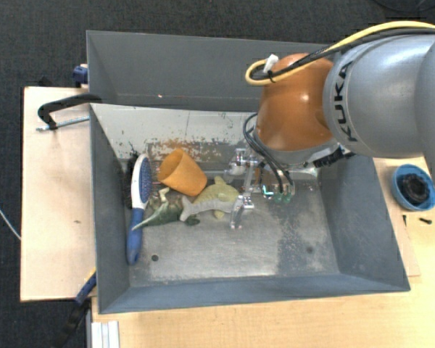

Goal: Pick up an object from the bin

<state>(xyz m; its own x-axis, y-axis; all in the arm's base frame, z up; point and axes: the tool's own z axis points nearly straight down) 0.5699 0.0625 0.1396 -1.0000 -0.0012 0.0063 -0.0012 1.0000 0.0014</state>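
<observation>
My gripper (240,185) is low in the middle of the bin, open, with one metal finger toward the back and one toward the front. The right end of a pale yellow-green soft toy (217,195) lies just left of the gap between them, and I cannot tell whether it touches them. An orange cup (181,171) lies on its side just left of the toy, toward the back. A dark green toy lizard (165,213) lies against the toy's left end.
A blue-handled brush with a white head (138,201) lies along the bin's left wall. The arm's orange cover and grey body hang over the bin's back right part.
</observation>
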